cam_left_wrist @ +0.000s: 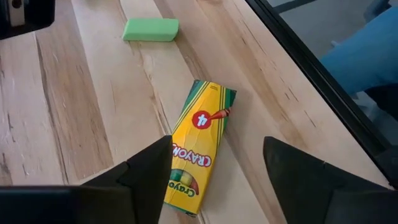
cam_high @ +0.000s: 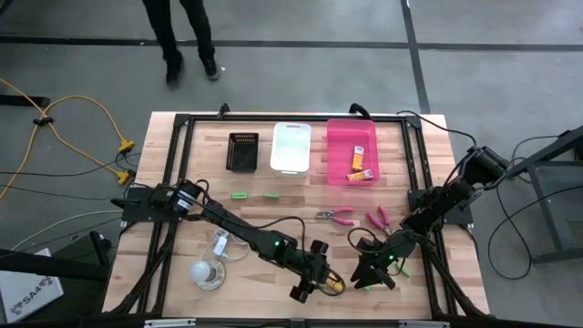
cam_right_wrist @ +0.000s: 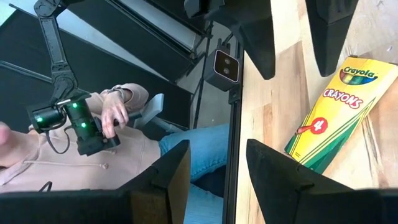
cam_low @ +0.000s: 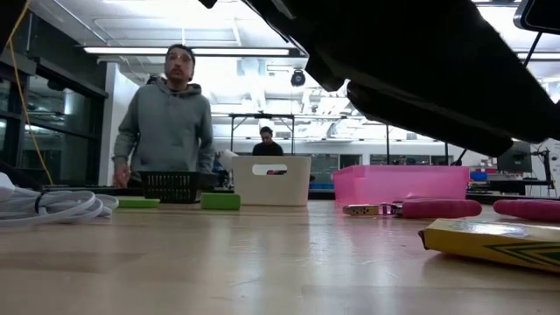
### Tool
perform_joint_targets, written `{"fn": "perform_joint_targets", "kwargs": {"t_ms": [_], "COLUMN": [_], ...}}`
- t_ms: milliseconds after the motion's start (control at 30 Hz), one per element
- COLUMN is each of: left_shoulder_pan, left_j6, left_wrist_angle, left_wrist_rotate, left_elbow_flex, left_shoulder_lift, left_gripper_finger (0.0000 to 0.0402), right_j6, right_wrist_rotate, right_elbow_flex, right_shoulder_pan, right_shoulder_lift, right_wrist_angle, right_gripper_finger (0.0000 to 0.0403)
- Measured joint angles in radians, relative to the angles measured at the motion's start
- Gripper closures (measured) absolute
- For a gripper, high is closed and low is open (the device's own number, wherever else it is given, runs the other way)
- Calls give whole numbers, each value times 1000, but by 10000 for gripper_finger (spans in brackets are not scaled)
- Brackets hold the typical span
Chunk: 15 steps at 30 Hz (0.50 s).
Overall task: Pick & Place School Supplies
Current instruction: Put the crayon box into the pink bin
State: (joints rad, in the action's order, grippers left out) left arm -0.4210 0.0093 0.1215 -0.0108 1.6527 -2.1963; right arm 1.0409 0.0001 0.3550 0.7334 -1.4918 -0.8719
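My left gripper [cam_left_wrist: 214, 180] hangs wide open right over the crayon box [cam_left_wrist: 198, 148], which lies flat on the table [cam_high: 182, 196] near its front edge; one finger on each side of the pkt, neither touching that I can see. Right gripper [cam_right_wrist: 217, 171] is just beside the same box, also spread open, holding nothing. A green eraser [cam_left_wrist: 150, 29] lies near the box.

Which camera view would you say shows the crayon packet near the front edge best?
The left wrist view: the crayon packet lies whole and readable between the open left gripper. The right wrist view crops it, the low view shows one edge, the high view a sliver.
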Motion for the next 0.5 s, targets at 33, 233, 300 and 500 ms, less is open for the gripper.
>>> {"fn": "perform_joint_targets", "kwargs": {"t_ms": [33, 233, 300, 500], "left_shoulder_pan": [0, -2, -2, -2], "left_j6": [0, 23, 27, 28], "left_wrist_angle": [0, 12, 16, 23], "left_wrist_rotate": [6, 9, 9, 2], "left_elbow_flex": [0, 0, -1, -1], "left_shoulder_lift": [0, 0, 0, 0], "left_gripper_finger": [147, 136, 136, 136], "right_j6": [0, 0, 0, 0], "right_wrist_rotate": [-3, -5, -6, -7], "right_elbow_flex": [0, 0, 0, 0], "right_shoulder_pan": [0, 0, 0, 0], "right_shoulder_lift": [0, 0, 0, 0], "right_wrist_angle": [0, 0, 0, 0], "right_gripper_finger": [256, 256, 256, 256]}}
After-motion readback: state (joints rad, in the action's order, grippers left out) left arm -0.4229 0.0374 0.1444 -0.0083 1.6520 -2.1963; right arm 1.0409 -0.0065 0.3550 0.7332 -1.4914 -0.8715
